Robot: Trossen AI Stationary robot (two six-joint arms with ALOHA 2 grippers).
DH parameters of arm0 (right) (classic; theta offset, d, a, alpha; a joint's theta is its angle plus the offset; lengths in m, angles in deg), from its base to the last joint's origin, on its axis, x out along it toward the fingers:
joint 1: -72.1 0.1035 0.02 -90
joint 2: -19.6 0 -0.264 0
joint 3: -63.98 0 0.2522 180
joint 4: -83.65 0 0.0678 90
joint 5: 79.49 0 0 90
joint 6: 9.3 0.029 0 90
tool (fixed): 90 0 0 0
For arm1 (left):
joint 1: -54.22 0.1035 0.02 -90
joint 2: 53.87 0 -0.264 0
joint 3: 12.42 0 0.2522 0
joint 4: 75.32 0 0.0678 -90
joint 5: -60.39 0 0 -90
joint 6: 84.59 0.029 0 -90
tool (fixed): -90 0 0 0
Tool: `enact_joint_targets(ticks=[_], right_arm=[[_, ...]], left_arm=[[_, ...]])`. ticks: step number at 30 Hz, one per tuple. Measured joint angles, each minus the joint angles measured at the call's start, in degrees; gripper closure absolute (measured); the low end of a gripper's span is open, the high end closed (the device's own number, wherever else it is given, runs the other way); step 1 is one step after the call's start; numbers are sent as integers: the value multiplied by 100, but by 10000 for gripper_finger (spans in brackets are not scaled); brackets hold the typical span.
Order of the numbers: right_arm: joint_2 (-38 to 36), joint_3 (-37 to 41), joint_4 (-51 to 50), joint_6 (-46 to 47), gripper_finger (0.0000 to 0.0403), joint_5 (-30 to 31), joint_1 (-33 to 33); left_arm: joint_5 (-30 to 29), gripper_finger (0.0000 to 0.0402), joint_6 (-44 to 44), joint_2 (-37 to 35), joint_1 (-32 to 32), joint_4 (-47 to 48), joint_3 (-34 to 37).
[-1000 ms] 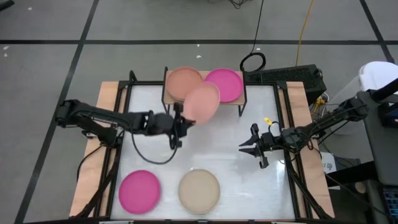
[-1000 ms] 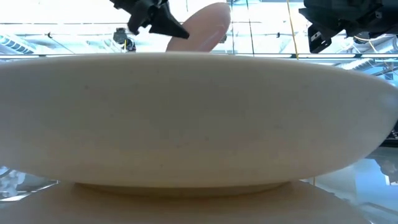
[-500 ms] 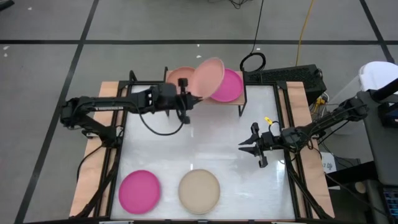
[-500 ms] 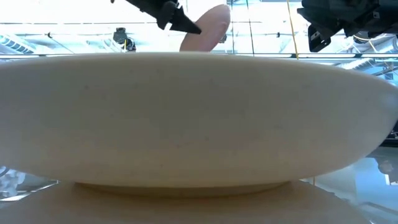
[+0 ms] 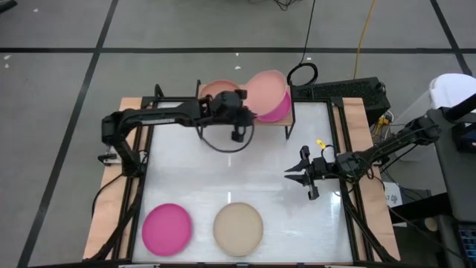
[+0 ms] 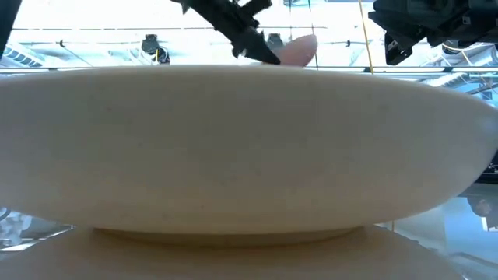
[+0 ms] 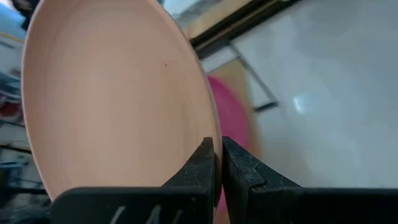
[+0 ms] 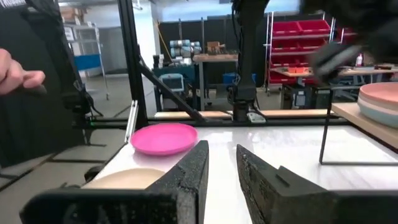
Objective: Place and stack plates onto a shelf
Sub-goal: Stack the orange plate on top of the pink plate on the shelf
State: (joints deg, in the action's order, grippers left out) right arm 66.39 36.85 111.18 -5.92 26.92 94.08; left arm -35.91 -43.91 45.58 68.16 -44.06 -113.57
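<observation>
1. My left gripper [image 5: 243, 113] is clamped on the rim of a peach plate [image 5: 266, 90], tilted above the magenta plate [image 5: 280, 109] on the shelf [image 5: 290, 119].
2. My right gripper [image 5: 289, 176] hangs over the tabletop [image 5: 245, 167], fingers slightly apart, grasping nothing.

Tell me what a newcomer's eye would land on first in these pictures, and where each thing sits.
First, the peach plate, gripped by its rim in the left gripper and held tilted over the magenta plate on the shelf at the table's far edge. Next, the bright magenta plate and the beige plate lying side by side near the front edge. The right gripper hangs empty at the right.
</observation>
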Motion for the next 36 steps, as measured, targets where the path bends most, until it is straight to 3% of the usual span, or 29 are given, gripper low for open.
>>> enact_joint_targets(ticks=[10, 36], right_arm=[[89, 0, 58, 3, 337, -4, 13], [76, -1, 73, -22, 337, 0, 13]], left_arm=[[-293, 373, 196, 528, 91, -434, -123], [-331, 359, -40, 541, 96, -411, -117]])
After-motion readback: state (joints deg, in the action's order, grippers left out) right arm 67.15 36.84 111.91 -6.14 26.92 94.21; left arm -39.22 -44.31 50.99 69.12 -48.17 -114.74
